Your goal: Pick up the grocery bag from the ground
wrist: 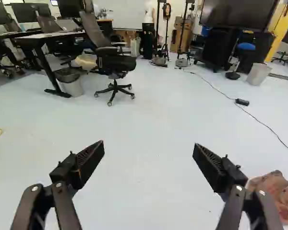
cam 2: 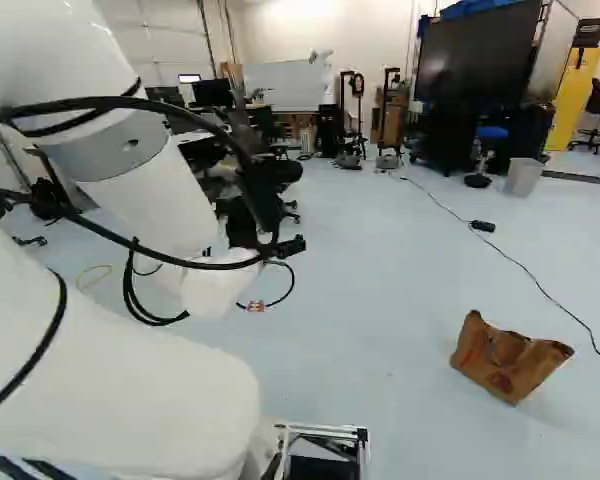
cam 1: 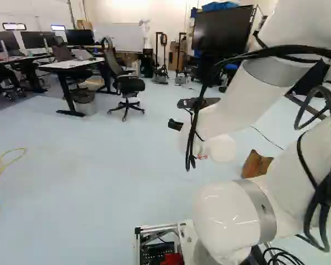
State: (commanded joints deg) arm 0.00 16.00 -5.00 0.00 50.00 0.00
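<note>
Holding still w/ gripper (cam 2: 291,245) spread wide, up & L of bag (cam 2: 510,360) in R base view. See bag on floor (cam 2: 380,310), partly hidden outside one finger in wrist view. Watch thin blk cable (cam 2: 521,265) running past bag's far R side. Look beyond bag for bin (cam 2: 523,177) & big blk screen (cam 2: 475,58). Catch wheeled chair (cam 1: 131,85) beyond & L of bag, looped yel. cord (cam 1: 1,165) farther L. Back to bag: brn, creased, paper-like, slumped at a tilt.
</note>
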